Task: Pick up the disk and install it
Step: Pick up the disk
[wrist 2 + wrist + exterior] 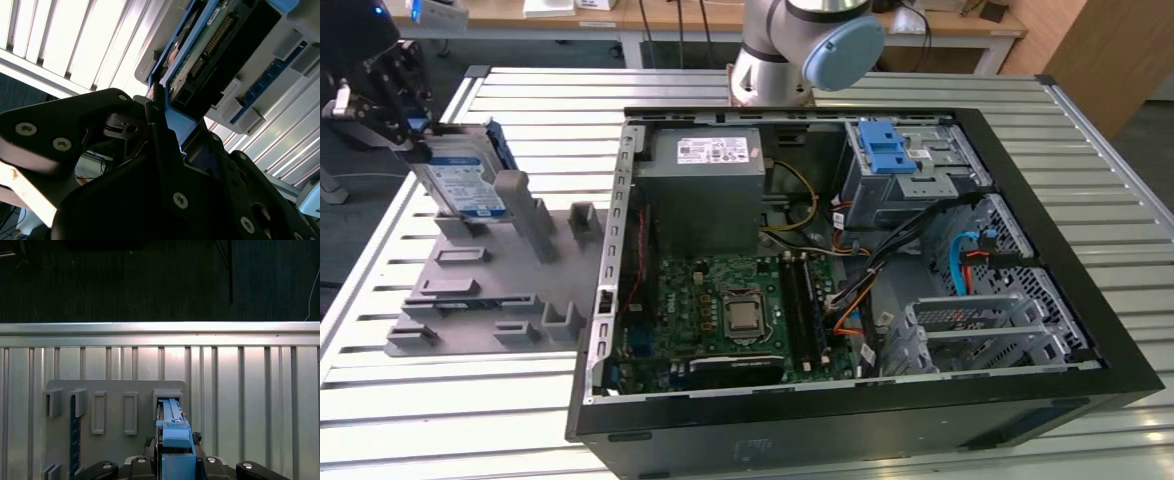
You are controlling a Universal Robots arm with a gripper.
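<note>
My fingers are clamped on the blue frame of the disk, which stands upright in the grey slotted holder on the desk.

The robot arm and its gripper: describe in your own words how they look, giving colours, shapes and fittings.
The arm is a silver-grey tube with a round light-blue cap on its joint. The gripper is matte black, built of flat, rounded link plates joined by silver screw heads, and it narrows to slim fingers.
</note>
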